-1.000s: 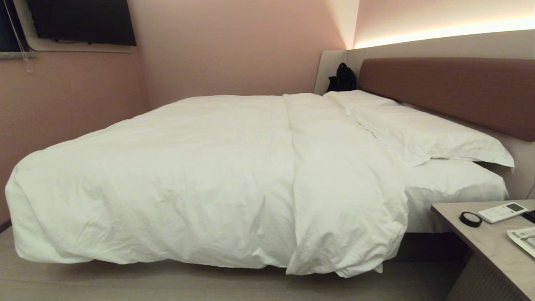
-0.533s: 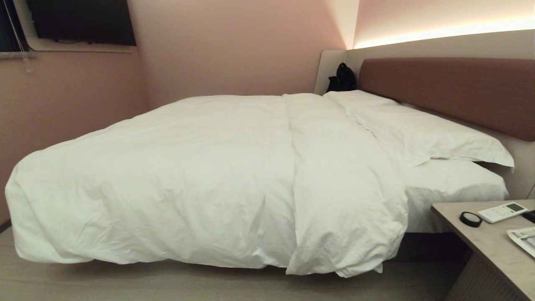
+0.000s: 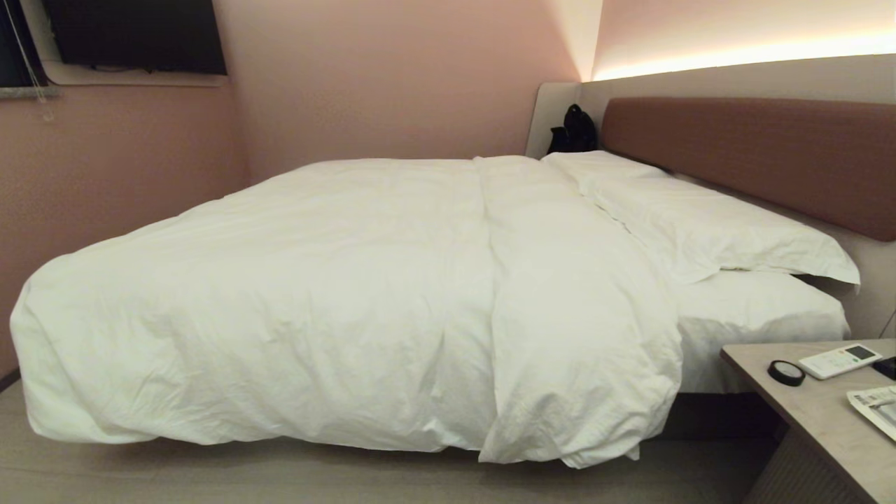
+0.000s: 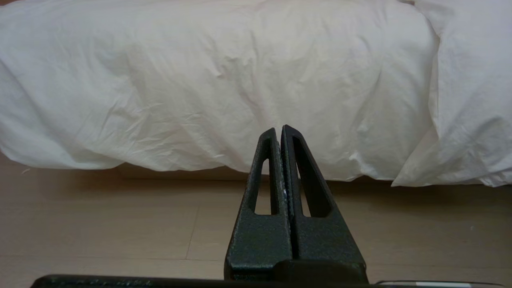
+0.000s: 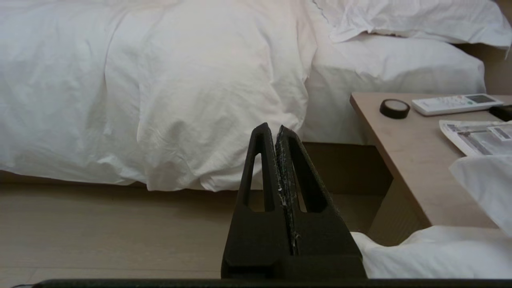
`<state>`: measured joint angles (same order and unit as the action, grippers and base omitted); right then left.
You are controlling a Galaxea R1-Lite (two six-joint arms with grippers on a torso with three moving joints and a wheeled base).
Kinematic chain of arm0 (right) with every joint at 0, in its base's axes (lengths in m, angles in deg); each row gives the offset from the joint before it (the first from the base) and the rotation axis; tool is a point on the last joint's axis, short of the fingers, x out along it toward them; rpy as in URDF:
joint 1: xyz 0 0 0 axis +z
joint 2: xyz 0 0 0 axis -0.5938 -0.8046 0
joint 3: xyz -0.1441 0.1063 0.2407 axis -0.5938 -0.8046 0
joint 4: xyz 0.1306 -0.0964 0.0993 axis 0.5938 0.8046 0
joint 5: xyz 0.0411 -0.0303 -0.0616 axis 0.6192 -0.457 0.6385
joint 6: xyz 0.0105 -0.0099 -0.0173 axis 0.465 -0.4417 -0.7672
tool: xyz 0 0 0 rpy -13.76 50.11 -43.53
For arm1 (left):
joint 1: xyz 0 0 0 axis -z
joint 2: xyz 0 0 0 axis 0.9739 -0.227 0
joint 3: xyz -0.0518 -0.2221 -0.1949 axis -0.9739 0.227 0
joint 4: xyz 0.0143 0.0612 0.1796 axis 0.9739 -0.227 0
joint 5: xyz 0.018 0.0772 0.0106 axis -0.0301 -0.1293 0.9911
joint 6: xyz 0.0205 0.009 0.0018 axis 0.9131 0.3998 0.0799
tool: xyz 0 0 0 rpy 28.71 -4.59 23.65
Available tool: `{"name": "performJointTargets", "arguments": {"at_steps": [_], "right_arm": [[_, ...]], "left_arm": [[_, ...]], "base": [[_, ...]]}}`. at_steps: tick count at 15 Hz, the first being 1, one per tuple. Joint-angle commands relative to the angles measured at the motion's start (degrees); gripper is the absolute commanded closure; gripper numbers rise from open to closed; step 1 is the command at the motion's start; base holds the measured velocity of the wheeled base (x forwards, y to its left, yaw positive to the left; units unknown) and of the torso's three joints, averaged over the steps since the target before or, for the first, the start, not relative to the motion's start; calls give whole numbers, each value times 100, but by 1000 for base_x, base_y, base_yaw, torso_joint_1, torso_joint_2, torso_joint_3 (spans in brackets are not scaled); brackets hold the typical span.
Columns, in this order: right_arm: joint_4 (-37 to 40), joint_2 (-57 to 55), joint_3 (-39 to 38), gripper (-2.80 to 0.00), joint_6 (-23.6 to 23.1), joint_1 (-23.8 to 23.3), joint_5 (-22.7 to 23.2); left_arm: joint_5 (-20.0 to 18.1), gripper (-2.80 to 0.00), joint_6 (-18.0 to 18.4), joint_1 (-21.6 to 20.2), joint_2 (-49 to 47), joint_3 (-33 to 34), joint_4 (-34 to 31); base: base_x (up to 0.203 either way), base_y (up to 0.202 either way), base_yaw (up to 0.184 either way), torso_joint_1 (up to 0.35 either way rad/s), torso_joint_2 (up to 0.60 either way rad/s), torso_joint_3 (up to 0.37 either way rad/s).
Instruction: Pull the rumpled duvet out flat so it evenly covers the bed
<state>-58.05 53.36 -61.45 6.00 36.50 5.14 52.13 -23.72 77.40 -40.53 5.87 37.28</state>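
While both end effectors, left (image 4: 279, 129) and right (image 5: 272, 127), hang pressed together, the duvet (image 3: 336, 301) shows no readable writing.

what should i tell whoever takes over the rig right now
Left gripper: shut, empty, off the bed's side above the floor.
Right gripper: shut, empty, near the bedside table.
Duvet: on the bed, side edge hanging toward the floor, a raised fold down the pillow-end part, stopping short of the pillows.
Done: no grasp yet.
Left: grip an edge and pull it flat and even.
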Motion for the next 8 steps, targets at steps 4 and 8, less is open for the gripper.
{"name": "performJointTargets", "arguments": {"at_steps": [4,8], "right_arm": [[-2,-9,0,0,11,1,2],[-2,-9,0,0,18,1,-7]], "left_arm": [[-2,0,-3,0,-2,0,7],[-2,0,-2,0,-8,0,7]], "base": [[0,0,0,153,-438,-293],[0,0,0,180,-485,-297]]}}
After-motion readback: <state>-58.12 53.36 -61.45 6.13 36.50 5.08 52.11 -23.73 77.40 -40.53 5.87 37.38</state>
